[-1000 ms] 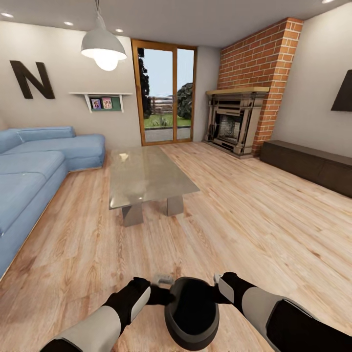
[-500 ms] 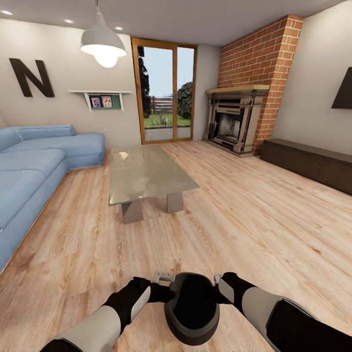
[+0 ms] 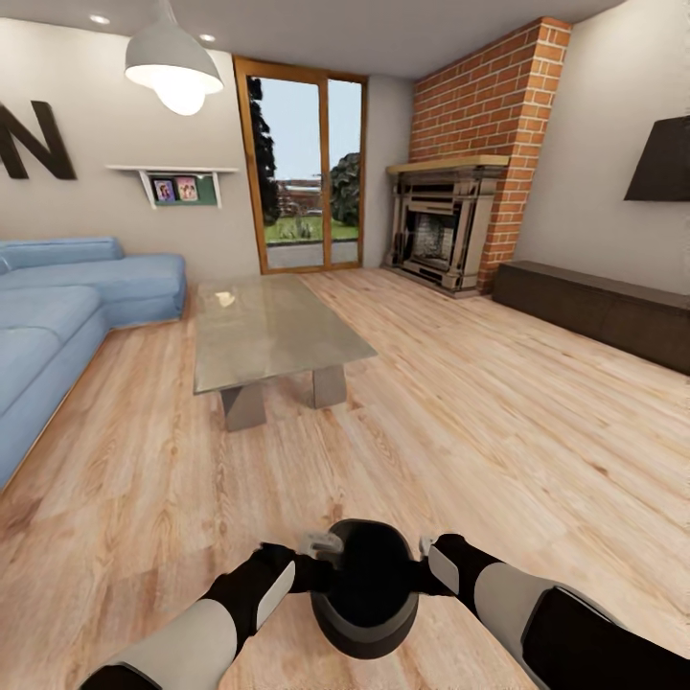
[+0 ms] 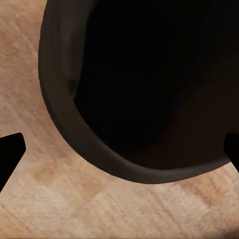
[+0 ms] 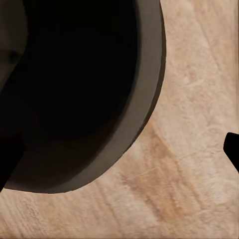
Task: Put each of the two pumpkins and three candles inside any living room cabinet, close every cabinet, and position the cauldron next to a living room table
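The glossy black cauldron hangs low in front of me between my two arms, its wide mouth facing up. My left gripper straddles its rim on one side and my right gripper straddles the opposite side. In the left wrist view the cauldron has its rim between widely spread fingertips. The right wrist view shows the cauldron the same way. The grey-topped coffee table stands ahead to the left. The dark cabinet runs along the right wall, drawers shut. Pumpkins and candles are out of view.
A blue sofa lines the left side. A brick fireplace and a glass door are at the far wall. A pendant lamp hangs over the table. Open wood floor lies between me and the table.
The whole view has shifted leftward, so the camera has turned slightly right. The cauldron, still between both grippers, now sits a little higher and smaller in the picture.
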You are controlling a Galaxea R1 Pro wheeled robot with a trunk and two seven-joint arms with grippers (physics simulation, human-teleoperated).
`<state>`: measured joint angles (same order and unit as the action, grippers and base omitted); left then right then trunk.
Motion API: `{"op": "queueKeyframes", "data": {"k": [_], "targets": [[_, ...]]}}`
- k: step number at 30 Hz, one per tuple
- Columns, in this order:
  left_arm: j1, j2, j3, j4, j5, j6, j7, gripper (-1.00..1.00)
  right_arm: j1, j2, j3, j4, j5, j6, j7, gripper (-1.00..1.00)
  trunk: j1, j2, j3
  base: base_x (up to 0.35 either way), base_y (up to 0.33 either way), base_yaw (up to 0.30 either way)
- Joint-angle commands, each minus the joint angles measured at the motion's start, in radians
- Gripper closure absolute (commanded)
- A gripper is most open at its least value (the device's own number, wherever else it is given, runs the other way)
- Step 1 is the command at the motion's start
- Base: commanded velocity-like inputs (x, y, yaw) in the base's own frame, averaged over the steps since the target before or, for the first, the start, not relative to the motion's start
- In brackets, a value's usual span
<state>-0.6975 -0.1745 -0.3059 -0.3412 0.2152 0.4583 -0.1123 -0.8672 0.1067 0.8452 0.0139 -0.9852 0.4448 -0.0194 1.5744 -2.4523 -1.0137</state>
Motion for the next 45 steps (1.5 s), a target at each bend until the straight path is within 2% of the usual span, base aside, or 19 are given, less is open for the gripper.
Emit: {"op": "queueKeyframes", "data": {"k": [1, 15, 29, 35, 41, 45], "targets": [[0.0, 0.0, -0.001, -0.001, 0.004, 0.005, 0.0, -1.0, -0.001, 0.001, 0.008, 0.001, -0.01, 0.002, -0.002, -1.0, 0.004, -0.008, -0.006, 0.0, 0.0, -0.126], [0.0, 0.0, -0.001, -0.001, 0.004, 0.004, 0.001, -1.0, -0.001, 0.001, 0.008, 0.0, -0.01, 0.0, -0.001, -1.0, 0.004, -0.008, -0.009, 0.004, 0.0, -0.021], [0.0, 0.0, 0.001, -0.001, 0.004, 0.003, 0.004, -1.0, -0.001, 0.001, 0.009, -0.002, -0.008, -0.001, -0.001, -1.0, 0.004, -0.008, -0.009, 0.212, 0.0, 0.0], [0.0, 0.0, 0.001, -0.001, 0.004, 0.003, 0.042, -1.0, -0.001, 0.002, 0.011, -0.002, -0.005, -0.005, 0.0, -1.0, 0.004, -0.008, -0.009, 0.007, 0.0, 0.0], [0.0, 0.0, 0.001, 0.0, 0.006, 0.003, 0.06, -1.0, -0.001, 0.002, 0.011, -0.003, 0.0, -0.007, 0.001, -1.0, 0.026, -0.048, -0.028, 0.0, 0.0, 0.0], [0.0, 0.0, 0.001, 0.0, 0.005, 0.003, 0.063, -1.0, -0.001, 0.002, 0.011, -0.003, 0.0, -0.008, 0.001, -1.0, 0.028, -0.049, -0.043, 0.0, 0.0, 0.0]]}}
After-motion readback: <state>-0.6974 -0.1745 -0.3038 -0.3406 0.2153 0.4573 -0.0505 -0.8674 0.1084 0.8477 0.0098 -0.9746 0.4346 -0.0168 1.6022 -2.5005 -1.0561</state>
